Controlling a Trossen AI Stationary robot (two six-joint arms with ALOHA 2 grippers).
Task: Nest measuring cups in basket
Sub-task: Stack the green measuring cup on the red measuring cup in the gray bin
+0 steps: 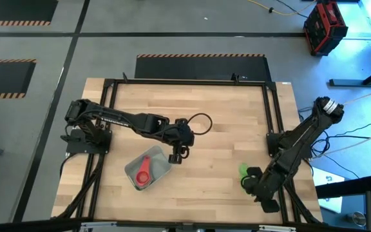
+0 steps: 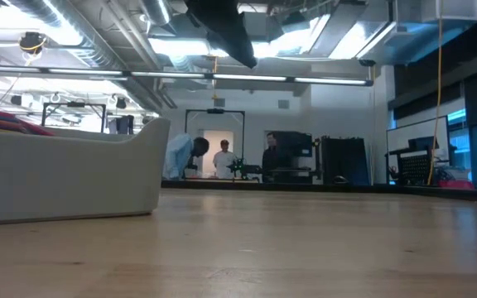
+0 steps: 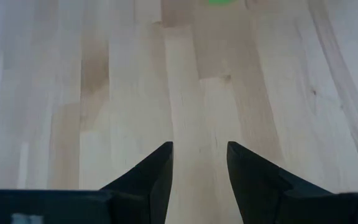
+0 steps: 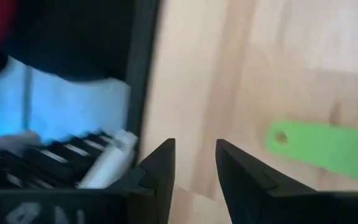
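The green cup (image 1: pixel 243 170) is lying on the desk (image 1: pixel 224 129) just beside the right claw (image 4: pixel 194 163), whose fingers are standing apart, gripping nothing. Light, stiff, likely slick plastic; its flat handle (image 4: pixel 319 144) is offering the best pinch.

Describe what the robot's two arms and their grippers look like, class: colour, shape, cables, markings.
Both arms, left and right, are dark, jointed and slim. A thin black cable loops beside the left gripper. The right arm has a pale band near its upper end. Each gripper, like the right gripper, ends in two dark, tapering, wedge-shaped fingers. No markings can be read.
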